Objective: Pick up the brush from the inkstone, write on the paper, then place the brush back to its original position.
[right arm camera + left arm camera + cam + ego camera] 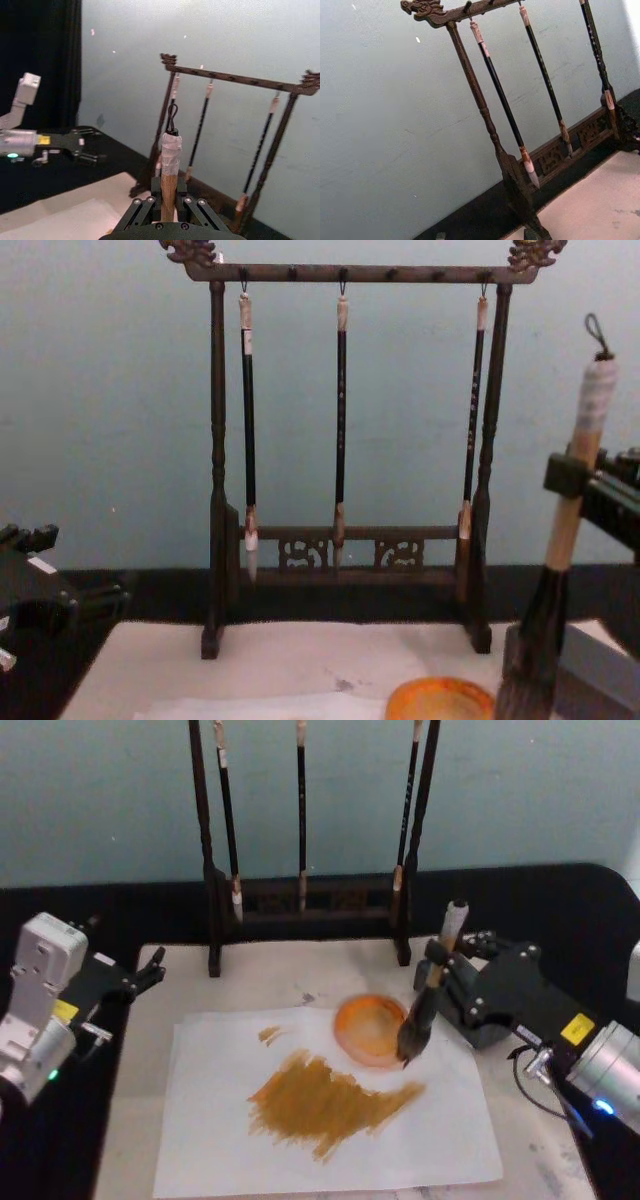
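Observation:
My right gripper [437,976] is shut on the brush [418,1020], gripping its tan handle [170,165] and holding it nearly upright. The dark bushy tip hangs at the right rim of the round orange inkstone [365,1025]; I cannot tell whether it touches. From the chest, the brush [565,530] stands at the right with the inkstone [440,700] just left of its tip. The white paper [220,1120] lies in front of the inkstone and carries broad ochre strokes [325,1100]. My left gripper [150,970] rests open at the mat's far left corner, away from everything.
A dark wooden rack [300,910] with three thin hanging brushes [340,420] stands behind the inkstone. A cream mat [130,1120] lies under the paper on a black table. A dark grey block [595,670] sits right of the brush tip.

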Action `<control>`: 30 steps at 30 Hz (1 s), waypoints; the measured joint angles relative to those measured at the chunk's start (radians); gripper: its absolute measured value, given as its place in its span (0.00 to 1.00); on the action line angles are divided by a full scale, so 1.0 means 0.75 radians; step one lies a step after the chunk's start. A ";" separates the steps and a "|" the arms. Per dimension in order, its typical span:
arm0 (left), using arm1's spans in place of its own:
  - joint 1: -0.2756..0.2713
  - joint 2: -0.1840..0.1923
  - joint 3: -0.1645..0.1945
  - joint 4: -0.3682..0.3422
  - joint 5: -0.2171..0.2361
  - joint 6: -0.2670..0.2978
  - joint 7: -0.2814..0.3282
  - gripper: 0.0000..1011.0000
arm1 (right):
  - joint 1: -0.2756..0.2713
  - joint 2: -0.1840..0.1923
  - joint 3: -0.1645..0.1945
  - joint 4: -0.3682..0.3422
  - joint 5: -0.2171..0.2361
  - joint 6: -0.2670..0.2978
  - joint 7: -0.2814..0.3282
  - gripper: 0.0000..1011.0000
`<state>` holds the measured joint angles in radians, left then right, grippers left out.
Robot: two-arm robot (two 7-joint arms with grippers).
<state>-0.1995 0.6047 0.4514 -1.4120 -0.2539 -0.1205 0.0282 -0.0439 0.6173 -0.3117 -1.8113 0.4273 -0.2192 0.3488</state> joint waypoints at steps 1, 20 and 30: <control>0.000 0.000 0.000 0.000 0.000 0.000 0.000 1.00 | -0.003 -0.002 -0.004 -0.005 0.000 0.009 0.012 0.17; 0.000 0.000 0.000 0.000 0.000 0.000 0.000 1.00 | 0.036 -0.093 -0.044 0.014 -0.035 0.023 0.126 0.17; 0.000 0.000 0.000 0.000 0.000 0.000 0.000 1.00 | -0.030 -0.086 -0.004 -0.020 -0.034 0.055 0.148 0.17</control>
<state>-0.1995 0.6047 0.4514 -1.4120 -0.2539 -0.1205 0.0283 -0.0667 0.5531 -0.3148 -1.8263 0.4015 -0.1779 0.4596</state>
